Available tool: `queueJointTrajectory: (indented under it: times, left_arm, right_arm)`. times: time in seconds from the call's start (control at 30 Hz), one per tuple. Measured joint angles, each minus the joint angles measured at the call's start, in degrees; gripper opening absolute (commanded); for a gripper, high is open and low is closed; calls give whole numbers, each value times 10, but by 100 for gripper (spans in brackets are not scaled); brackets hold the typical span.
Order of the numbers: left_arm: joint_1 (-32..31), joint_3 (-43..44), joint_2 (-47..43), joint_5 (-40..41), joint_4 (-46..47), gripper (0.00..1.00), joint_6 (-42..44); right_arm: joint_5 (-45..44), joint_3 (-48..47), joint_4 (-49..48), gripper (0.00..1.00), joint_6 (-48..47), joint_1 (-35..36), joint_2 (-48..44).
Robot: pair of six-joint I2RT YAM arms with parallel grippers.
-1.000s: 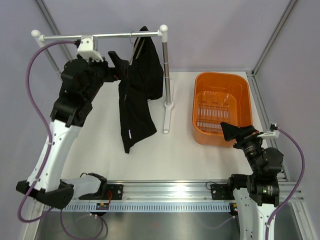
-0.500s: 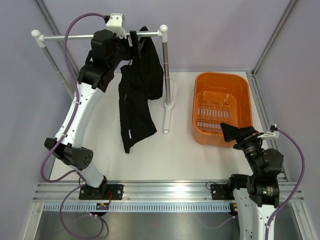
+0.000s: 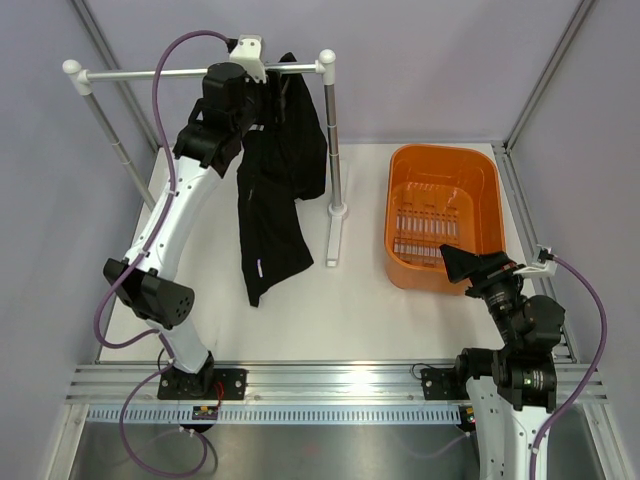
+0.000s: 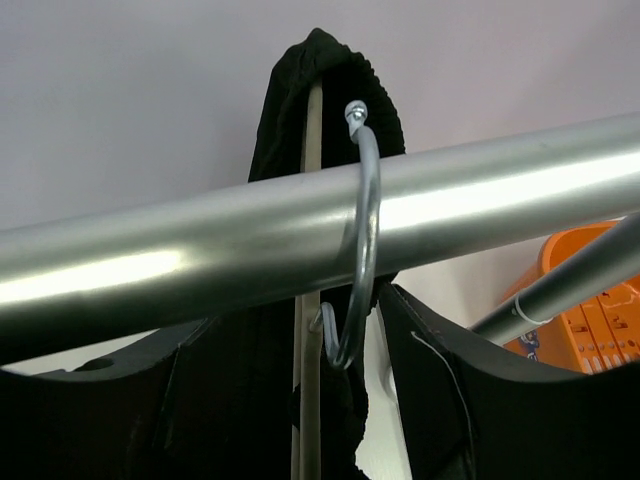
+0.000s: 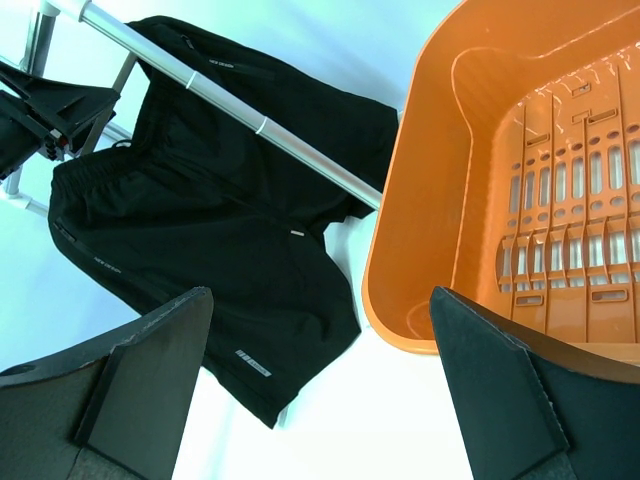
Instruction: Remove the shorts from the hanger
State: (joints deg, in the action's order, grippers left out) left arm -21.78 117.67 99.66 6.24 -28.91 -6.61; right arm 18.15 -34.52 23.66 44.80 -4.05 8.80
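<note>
At about eleven o'clock in the overhead view, the shorts (image 3: 275, 200) hang from the hanger (image 4: 311, 130), whose wire hook (image 4: 366, 210) loops over the silver rail (image 3: 150, 73). The black fabric drapes down toward six o'clock, with a small white mark (image 3: 262, 266) near the lower hem. The left gripper (image 3: 265, 88) is up at the rail beside the hook. In its wrist view the dark fingers (image 4: 470, 400) stand spread, with the hook and hanger stem between them, gripping nothing. At four o'clock the right gripper (image 3: 465, 265) hovers high with its fingers (image 5: 140, 390) wide apart and empty, just at the near rim of the orange tub (image 3: 400, 200) on the white table (image 3: 340, 310).
</note>
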Motion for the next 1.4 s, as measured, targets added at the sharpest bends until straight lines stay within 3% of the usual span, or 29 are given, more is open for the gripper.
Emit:
queueJointTrajectory:
  times: [0.17,0.3,0.43,0.5,0.87,1.2,1.4]
  left_arm:
    - [0,0,4,1,-1,49,2]
    - [0,0,4,2,-1,35,3]
    - [0,0,4,2,-1,7,6]
    - [0,0,4,1,-2,0,8]
    - [0,20,1,-3,-26,0,8]
    - [0,18,-63,-9,-54,0,8]
    - [-3,-39,-111,-14,-52,0,0]
  right_arm:
    - [0,3,-4,99,0,0,4]
    - [0,6,-9,99,0,0,7]
    - [0,7,-12,99,0,0,9]
    - [0,7,-13,99,-1,0,11]
    - [-1,7,-11,99,-11,0,14]
    - [-1,7,-11,99,-12,0,14]
    - [-1,7,-11,99,-12,0,15]
